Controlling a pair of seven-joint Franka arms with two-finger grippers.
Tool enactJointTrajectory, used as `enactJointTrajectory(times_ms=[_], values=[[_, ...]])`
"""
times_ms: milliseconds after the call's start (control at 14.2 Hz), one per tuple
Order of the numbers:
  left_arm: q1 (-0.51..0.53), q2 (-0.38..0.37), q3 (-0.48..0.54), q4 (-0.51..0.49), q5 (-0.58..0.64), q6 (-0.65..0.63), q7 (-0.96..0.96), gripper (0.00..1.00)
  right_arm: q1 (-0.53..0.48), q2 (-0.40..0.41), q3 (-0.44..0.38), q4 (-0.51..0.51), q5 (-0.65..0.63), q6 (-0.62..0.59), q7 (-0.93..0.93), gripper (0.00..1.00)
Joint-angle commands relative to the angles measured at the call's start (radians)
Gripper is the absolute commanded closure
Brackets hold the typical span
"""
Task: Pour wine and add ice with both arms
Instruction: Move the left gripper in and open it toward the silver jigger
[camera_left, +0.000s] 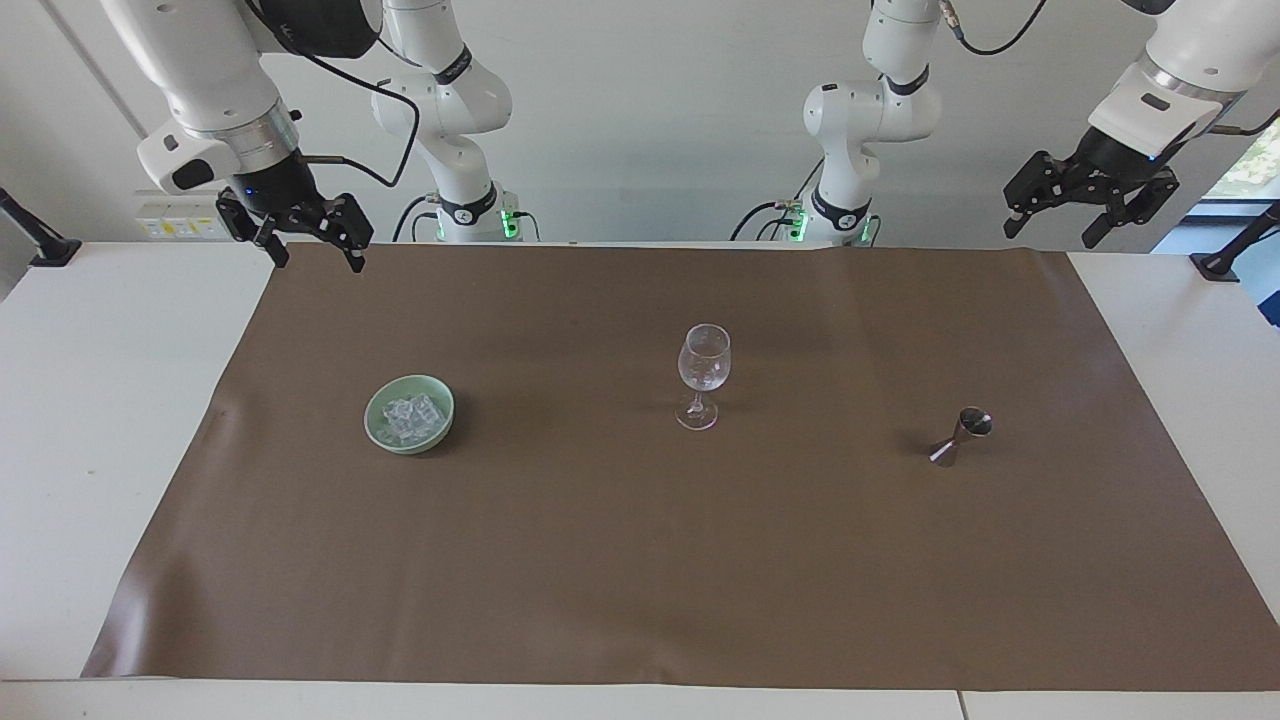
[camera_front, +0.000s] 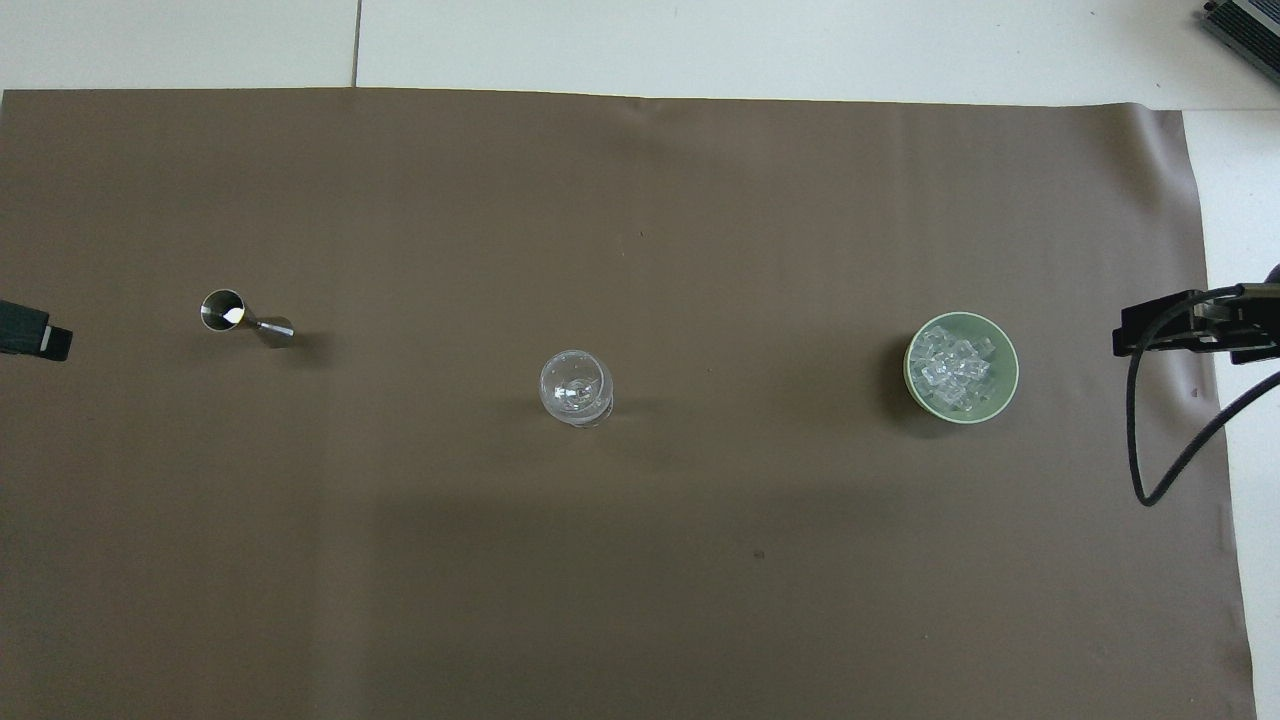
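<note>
The right claw is seen spread and empty at the upper left of the facing frame, hanging above the edge of the brown mat nearest the robots, at the right arm's end of the desk. The left claw is likewise held spread and empty at the upper right of that frame, raised off the mat's corner at the left arm's end. Nothing is touched by either.

Below the right claw, in the left half of the facing frame, a pale green bowl is set on the mat with the ice heaped inside it; in the overhead frame the cubes are shown at centre right. No single direction can be given for the cubes, which are piled loosely at all angles.

At mid-frame a clear stemmed glass is stood upright, its long axis vertical and its mouth upward; no wine and no ice can be made out in it. Toward the left arm's end, a steel jigger appears upright too, one cup opened upward, though it is drawn slanted by the camera angles. Whether it is filled cannot be told.

The task is judged barely begun: pouring and icing are both left to be done.
</note>
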Motion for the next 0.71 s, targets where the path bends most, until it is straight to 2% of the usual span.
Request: enactJointTrajectory(times_ms=[0, 636], values=[[-0.021, -0.017, 0.017, -0.027, 0.016, 0.021, -0.03, 0.0, -0.013, -0.017, 0.003, -0.018, 0.026, 0.012, -0.016, 0.0], [-0.021, -0.033, 0.012, -0.065, 0.013, 0.075, -0.095, 0.0, -0.013, -0.017, 0.003, -0.02, 0.026, 0.012, -0.016, 0.0]])
